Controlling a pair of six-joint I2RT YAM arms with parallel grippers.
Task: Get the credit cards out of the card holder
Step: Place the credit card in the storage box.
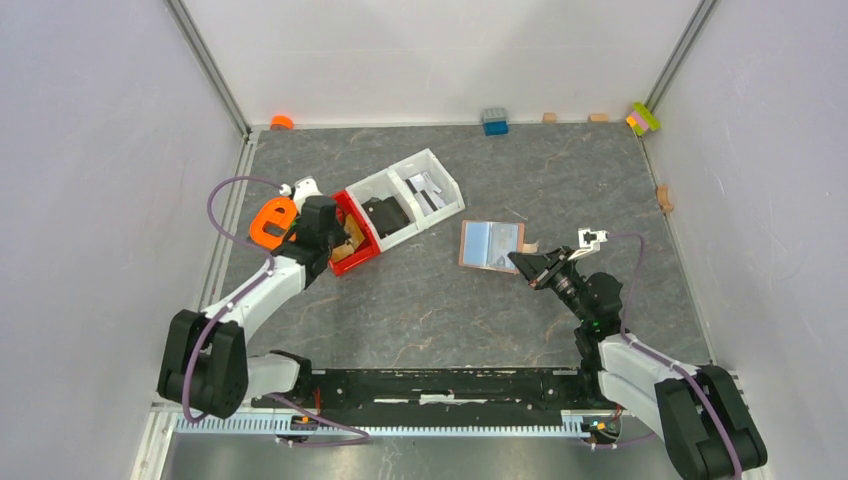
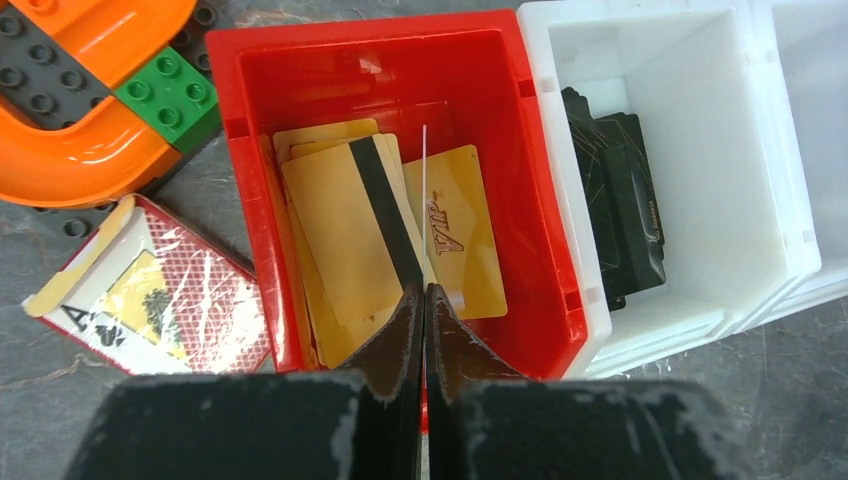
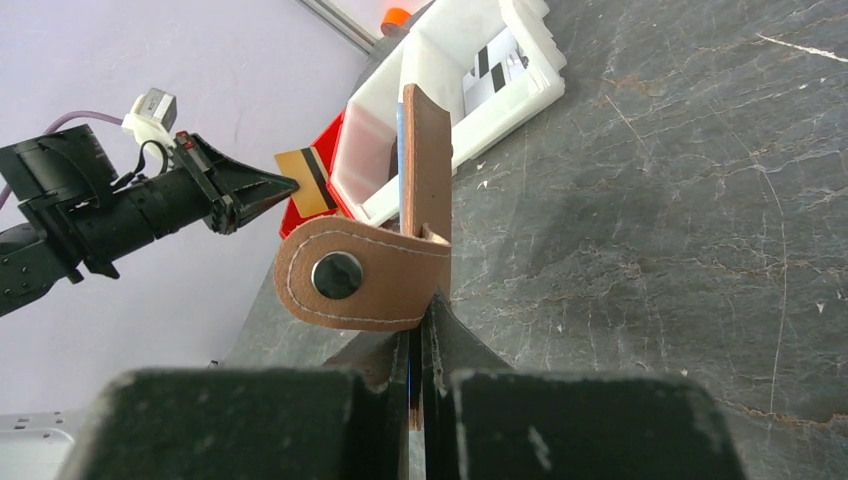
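My right gripper [image 1: 520, 262] [image 3: 420, 312] is shut on the tan-brown card holder [image 1: 468, 250] [image 3: 425, 170], near its snap tab [image 3: 338, 275]. A pale blue-grey credit card [image 1: 492, 240] lies in the open holder, and its edge [image 3: 399, 150] shows in the right wrist view. My left gripper [image 1: 338, 245] [image 2: 424, 292] is shut on an orange-yellow credit card with a black stripe [image 3: 305, 185], seen edge-on [image 2: 424, 200] in the left wrist view. It holds the card over the red bin [image 2: 250, 200] [image 1: 352, 262].
Several orange-yellow cards [image 2: 340, 230] lie in the red bin. Joined white bins [image 1: 440, 170] hold black items [image 2: 620, 200] and white-and-black packets [image 1: 428, 190]. An orange track piece [image 1: 272, 222] and a wrapped playing-card pack [image 2: 150, 290] lie left of the bin. Small blocks [image 1: 494, 121] line the far wall.
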